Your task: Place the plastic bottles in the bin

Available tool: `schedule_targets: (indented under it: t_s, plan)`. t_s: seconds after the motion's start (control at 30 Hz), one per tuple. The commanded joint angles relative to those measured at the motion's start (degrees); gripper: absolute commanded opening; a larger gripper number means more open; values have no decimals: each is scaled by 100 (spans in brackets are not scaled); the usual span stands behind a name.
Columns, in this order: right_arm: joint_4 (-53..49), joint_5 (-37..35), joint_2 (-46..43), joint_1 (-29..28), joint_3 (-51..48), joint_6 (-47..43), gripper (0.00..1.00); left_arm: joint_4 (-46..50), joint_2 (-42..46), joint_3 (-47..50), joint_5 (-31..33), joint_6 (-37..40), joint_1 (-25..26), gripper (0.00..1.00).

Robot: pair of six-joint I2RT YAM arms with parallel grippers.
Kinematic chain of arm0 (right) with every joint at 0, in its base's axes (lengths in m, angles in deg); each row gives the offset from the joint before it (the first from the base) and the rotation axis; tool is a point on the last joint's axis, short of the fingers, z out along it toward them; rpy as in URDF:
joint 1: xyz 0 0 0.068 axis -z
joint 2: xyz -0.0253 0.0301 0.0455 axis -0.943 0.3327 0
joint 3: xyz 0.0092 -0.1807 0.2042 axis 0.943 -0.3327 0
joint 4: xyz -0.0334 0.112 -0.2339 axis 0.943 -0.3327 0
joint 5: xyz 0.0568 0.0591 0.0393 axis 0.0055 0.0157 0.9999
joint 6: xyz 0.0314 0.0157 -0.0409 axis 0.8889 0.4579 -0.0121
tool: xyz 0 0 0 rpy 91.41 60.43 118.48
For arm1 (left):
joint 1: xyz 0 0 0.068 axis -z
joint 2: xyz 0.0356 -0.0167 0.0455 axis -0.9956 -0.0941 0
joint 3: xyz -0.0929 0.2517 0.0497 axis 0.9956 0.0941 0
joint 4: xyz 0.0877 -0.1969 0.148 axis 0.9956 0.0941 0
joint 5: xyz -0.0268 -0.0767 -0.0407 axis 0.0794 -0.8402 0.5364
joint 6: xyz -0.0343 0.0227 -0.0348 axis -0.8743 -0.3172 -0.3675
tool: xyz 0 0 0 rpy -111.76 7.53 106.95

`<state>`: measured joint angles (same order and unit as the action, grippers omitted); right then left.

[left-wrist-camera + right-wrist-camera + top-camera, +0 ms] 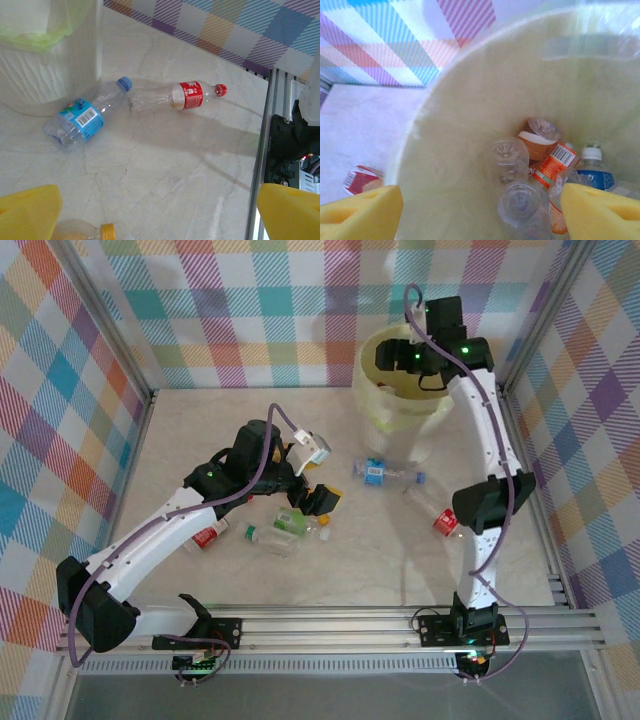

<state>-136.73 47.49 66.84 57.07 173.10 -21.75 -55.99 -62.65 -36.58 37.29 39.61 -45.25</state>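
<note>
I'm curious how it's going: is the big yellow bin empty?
Not empty. The right wrist view looks down into the bin, and several bottles lie at its bottom, some clear, one orange-labelled.

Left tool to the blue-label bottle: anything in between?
An orange-capped bottle lies low between the fingers of the left tool, near one of them. Beyond it, bare table runs up to the blue-label bottle.
</note>
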Motion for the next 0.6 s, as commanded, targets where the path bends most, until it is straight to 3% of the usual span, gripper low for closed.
schedule_targets:
  t_s: [0.0,0.23,0.57]
  plan:
    - [478,162,-618,23,-354,72,83,-34,144,-128,-24,43,72,100]
    - [989,609,-1942,-9,-1823,-147,84,-57,219,-132,-73,24,79,100]
    - [1190,543,-4200,-64,-4745,-176,85,-91,239,-107,-195,8,72,100]
